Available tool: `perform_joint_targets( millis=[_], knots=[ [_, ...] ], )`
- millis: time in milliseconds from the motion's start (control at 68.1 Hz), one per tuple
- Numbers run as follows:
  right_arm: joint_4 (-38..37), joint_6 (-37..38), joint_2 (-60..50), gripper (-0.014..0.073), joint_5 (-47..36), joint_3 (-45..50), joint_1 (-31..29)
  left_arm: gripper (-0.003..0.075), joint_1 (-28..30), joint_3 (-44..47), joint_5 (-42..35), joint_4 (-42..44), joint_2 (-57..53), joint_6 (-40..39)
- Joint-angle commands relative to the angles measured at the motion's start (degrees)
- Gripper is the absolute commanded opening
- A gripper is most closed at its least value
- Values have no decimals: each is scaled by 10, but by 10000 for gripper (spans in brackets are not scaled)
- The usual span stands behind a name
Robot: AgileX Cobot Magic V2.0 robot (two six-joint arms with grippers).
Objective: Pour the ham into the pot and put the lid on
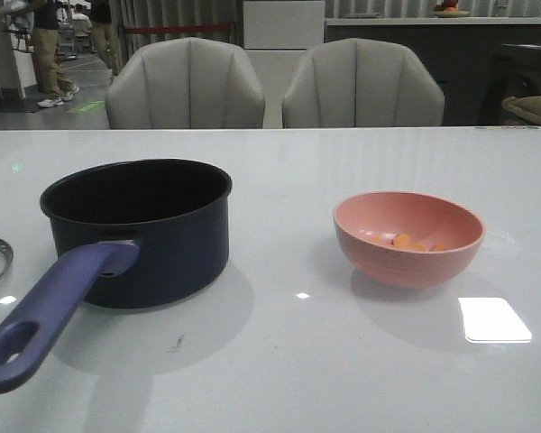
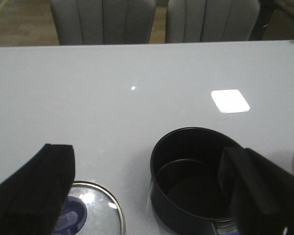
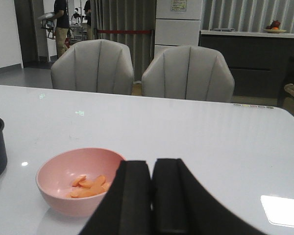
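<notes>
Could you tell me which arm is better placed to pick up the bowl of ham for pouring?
The right. Its end effector, fingers together, sits just beside the pink bowl holding the ham. The left end effector, open, hangs above the pot and lid, farther from the bowl.

pot [image 1: 153, 244]: dark navy outside, black inside
pot handle [image 1: 59, 302]: purple-blue, plain
ham [image 1: 406, 242]: orange-pink chunks
bowl [image 1: 408, 239]: salmon-pink, plain, no pattern
lid [image 2: 95, 215]: clear glass, silver metal rim, dark blue knob
table [image 1: 298, 361]: glossy pale grey-white
left gripper [image 2: 152, 196]: black
right gripper [image 3: 152, 196]: black
2 chairs [image 1: 185, 86]: light grey with vertical seams
</notes>
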Motion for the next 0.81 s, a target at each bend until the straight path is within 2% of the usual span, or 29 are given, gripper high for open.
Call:
perform_joint_targets(
  millis=[0,249,455,602,719,792],
  knots=[
    [0,-7,-11,137,-51,-3,-3,617,-18,11,-36,-7,-61,-1],
    [0,-7,-11,137,-51,-3,-3,617,-62,105,-53,-6,-191,-1],
    [0,-7,-11,137,-51,-3,-3,617,-84,162,-32,9,-285,-1],
    [0,-6,-11,137,-62,-3,-3,617,-99,196,-29,12,-329,-1],
    [0,-6,-11,137,-107,-7,-3,617,-100,205,-41,12,-333,-1],
    [0,-5,-7,137,-81,-38,-3,617,-100,212,-47,12,-333,-1]
  ],
)
